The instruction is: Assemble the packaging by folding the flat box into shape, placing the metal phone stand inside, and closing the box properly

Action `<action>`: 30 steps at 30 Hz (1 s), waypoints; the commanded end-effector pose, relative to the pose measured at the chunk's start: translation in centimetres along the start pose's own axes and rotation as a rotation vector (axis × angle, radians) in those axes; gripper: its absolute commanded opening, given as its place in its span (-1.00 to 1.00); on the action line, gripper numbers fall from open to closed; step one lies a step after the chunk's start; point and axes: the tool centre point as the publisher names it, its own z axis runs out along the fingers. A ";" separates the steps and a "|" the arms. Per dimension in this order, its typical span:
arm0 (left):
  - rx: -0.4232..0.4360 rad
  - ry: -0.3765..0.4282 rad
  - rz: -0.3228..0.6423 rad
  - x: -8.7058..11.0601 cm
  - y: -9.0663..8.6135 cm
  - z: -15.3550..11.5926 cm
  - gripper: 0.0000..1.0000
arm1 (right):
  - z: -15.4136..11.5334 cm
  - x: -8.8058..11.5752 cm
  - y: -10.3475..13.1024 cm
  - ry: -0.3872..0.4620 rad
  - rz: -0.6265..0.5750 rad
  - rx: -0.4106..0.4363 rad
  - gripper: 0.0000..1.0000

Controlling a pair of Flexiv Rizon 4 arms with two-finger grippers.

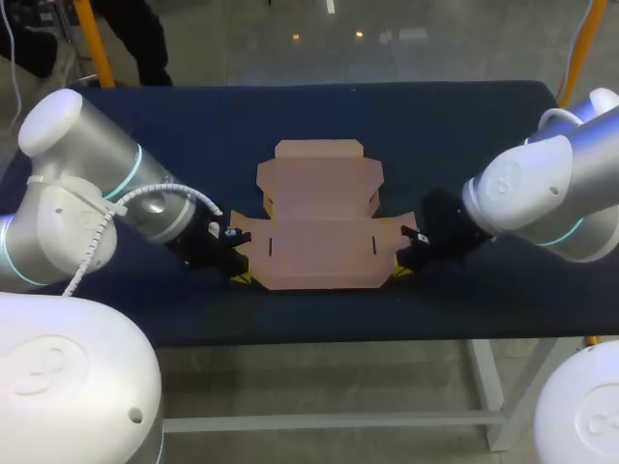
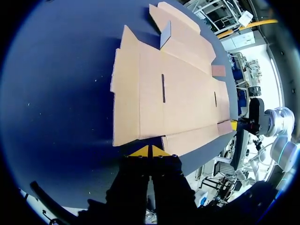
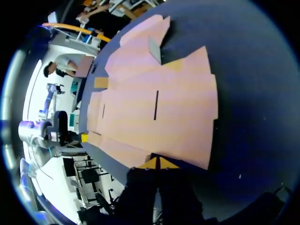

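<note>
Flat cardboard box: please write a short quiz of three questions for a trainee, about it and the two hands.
1. True or false: the cardboard box is already folded into shape.
2. Where is the left hand? A) at the box's near left corner B) over the box's middle C) at its far edge
3. How many narrow slits show in the box's large panel?
Key: 1 false, it lies flat; 2 A, and the right hand is at the near right corner; 3 two.

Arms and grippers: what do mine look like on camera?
The left arm and right arm are white rounded links with cyan joint rings; a white coiled cable runs along the left. The left gripper and right gripper are black with yellow tips.
</note>
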 end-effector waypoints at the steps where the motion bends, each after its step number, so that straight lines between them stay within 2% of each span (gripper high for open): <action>1: -0.010 -0.027 0.005 0.8 -0.2 0.1 -1.00 | 0.1 0.3 0.0 -0.008 -0.006 0.001 -1.00; 30: -0.033 -0.079 0.085 3.7 0.1 1.0 -1.00 | 1.1 2.3 -0.4 -0.085 -0.081 0.013 -1.00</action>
